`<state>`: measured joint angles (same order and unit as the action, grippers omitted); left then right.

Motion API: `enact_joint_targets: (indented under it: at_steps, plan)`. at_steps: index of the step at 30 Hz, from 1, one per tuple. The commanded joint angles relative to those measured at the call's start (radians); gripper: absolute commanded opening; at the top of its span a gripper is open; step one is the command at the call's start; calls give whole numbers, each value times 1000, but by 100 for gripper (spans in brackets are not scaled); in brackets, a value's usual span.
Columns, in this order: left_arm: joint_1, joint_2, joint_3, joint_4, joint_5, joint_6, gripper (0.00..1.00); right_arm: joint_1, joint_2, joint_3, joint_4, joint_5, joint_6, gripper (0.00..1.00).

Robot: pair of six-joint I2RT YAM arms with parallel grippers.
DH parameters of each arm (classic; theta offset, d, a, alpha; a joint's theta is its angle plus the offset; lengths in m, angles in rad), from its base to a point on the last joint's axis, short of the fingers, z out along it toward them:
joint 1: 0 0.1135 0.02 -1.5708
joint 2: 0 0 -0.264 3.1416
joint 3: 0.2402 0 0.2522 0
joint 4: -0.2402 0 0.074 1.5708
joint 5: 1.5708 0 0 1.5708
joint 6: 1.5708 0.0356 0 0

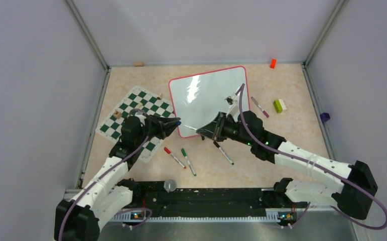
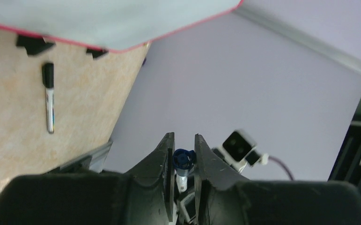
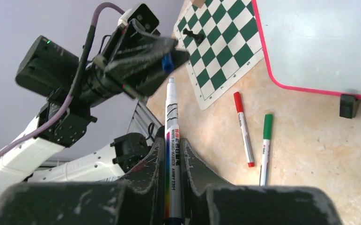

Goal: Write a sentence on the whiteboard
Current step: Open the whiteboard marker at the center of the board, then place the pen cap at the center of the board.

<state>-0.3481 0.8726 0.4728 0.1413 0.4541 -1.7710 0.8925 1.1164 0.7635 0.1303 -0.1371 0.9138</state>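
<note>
Whiteboard [image 1: 209, 98] flat on table [image 1: 291, 130] ahead, stiff, glossy, likely slippery under a nib; right gripper [image 3: 173, 145] clamped mid-barrel on light marker [image 3: 172, 112], left gripper [image 2: 184, 140] pinching blue cap [image 2: 183, 159], apparently off.

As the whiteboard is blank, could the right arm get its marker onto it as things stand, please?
Probably yes: the right gripper holds the marker at the bare whiteboard's near edge, its blue cap apparently off in the left gripper.
</note>
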Motion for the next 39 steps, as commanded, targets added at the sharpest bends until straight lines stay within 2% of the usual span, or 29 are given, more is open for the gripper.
enact_joint_targets:
  at_steps: [1, 6, 12, 15, 19, 25, 32, 39]
  plan:
    - [134, -45, -25, -47, -44, 52, 0, -11, -108, -16, -99, 21, 3, 0]
    - [182, -72, -53, -107, -32, 97, 0, -20, -187, -48, -221, 37, 5, 0]
    - [182, -6, 99, -590, -47, 435, 0, -25, -222, -11, -465, 186, -12, 0]
    - [182, 44, 109, -708, -60, 519, 0, -25, -203, 30, -572, 222, -22, 0]
    - [181, 58, 67, -727, -58, 543, 0, -24, -185, 67, -677, 280, 2, 0]
    - [181, -3, 59, -808, -178, 586, 0, -25, -190, 94, -779, 345, 24, 0]
    - [181, 0, -29, -787, -180, 590, 0, -25, -204, 88, -794, 343, 26, 0]
    - [181, 62, -54, -736, -177, 578, 0, -25, -199, 103, -804, 342, 12, 0]
